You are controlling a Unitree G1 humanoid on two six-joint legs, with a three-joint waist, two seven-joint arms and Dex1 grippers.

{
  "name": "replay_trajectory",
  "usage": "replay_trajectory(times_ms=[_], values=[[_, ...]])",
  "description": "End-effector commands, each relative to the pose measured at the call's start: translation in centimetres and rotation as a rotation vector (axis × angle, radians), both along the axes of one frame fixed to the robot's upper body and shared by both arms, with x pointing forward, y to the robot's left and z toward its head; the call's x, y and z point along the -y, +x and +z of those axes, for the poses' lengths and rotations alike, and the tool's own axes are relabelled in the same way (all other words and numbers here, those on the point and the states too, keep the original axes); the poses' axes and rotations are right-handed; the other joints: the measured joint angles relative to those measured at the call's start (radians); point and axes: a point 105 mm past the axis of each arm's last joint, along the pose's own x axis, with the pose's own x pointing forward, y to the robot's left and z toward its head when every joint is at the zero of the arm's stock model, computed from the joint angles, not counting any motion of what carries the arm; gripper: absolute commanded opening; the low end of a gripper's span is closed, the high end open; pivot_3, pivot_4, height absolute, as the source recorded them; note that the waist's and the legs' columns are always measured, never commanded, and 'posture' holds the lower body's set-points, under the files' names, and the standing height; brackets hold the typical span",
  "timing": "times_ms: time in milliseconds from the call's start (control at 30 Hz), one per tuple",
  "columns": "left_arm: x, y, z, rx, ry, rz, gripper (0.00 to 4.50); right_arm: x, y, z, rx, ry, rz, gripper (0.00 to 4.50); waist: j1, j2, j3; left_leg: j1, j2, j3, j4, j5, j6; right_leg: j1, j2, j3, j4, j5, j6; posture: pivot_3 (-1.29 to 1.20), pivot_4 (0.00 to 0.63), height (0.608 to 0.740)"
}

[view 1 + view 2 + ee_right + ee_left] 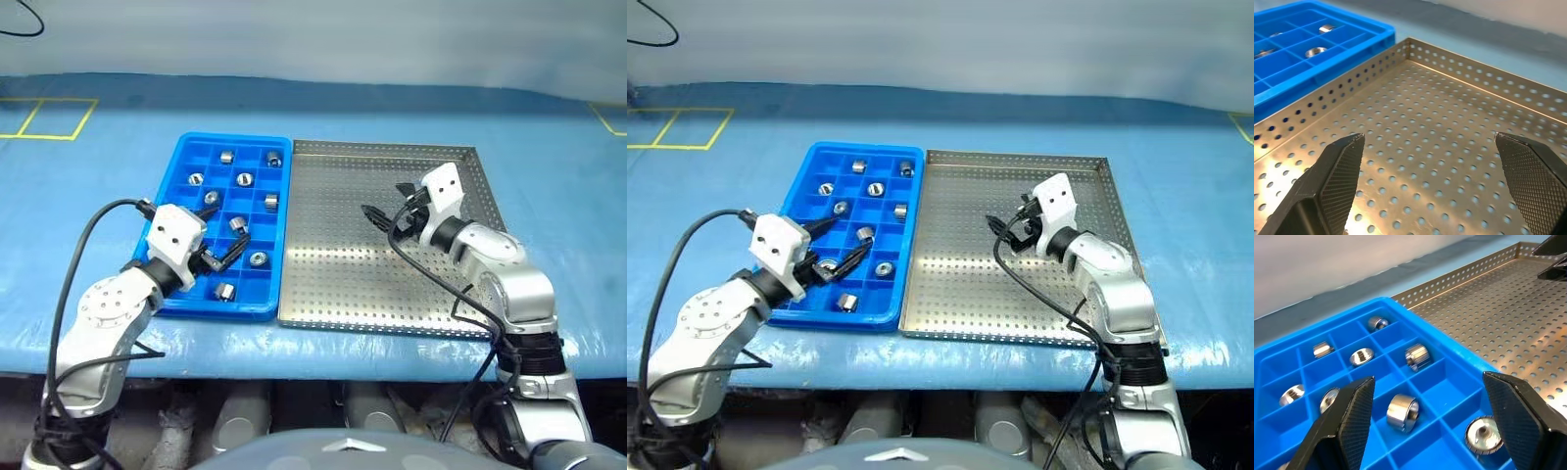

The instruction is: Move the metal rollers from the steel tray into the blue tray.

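Those little metal rollers [258,258] look heavy, hard and slick, so pinch across the round sides. Both the left gripper [223,258] and right gripper [384,201] are spread wide, holding nothing.

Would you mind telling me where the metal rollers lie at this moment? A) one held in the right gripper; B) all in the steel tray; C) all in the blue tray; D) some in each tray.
C: the metal rollers sit in compartments of the blue tray, the steel tray shows a bare perforated base, and the right gripper hangs open over it holding nothing.
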Motion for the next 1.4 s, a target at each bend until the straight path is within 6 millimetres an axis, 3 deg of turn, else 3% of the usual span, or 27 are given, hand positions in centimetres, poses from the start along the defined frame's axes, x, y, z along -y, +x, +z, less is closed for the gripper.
replay_trajectory(times_ms=[33,167,400,1400], values=[[0.7,0.2,0.8,0.037,-0.009,-0.044,3.86,0.0,-0.9,1.9,0.082,0.025,0.021,4.48,-0.014,0.0,0.0,0.0,0.0,0.0,0.0,0.0,0.0,0.0,0.0,0.0,0.0,0.0,0.0,-0.15,0.15,0.74],[0.9,0.5,0.7,0.027,0.017,-0.072,3.86,0.1,-1.3,2.3,0.108,0.03,0.015,4.48,-0.032,0.0,0.0,0.0,0.0,0.002,0.0,0.0,0.001,0.0,0.0,0.002,0.0,0.001,0.001,-0.16,0.15,0.74],[1.4,0.3,0.6,0.021,0.025,-0.109,3.86,-1.8,-3.1,2.8,0.146,0.03,0.186,4.48,-0.043,0.0,0.0,0.001,0.0,0.004,0.001,-0.001,0.002,0.0,0.001,0.004,0.0,0.001,0.004,-0.17,0.15,0.74],[1.8,0.0,1.5,0.073,-0.015,-0.092,3.86,-2.5,-2.1,2.2,0.121,0.027,0.172,4.48,-0.035,0.0,0.0,0.002,0.0,0.006,0.002,-0.001,0.003,0.0,0.001,0.007,0.0,0.003,0.005,-0.12,0.15,0.74]])
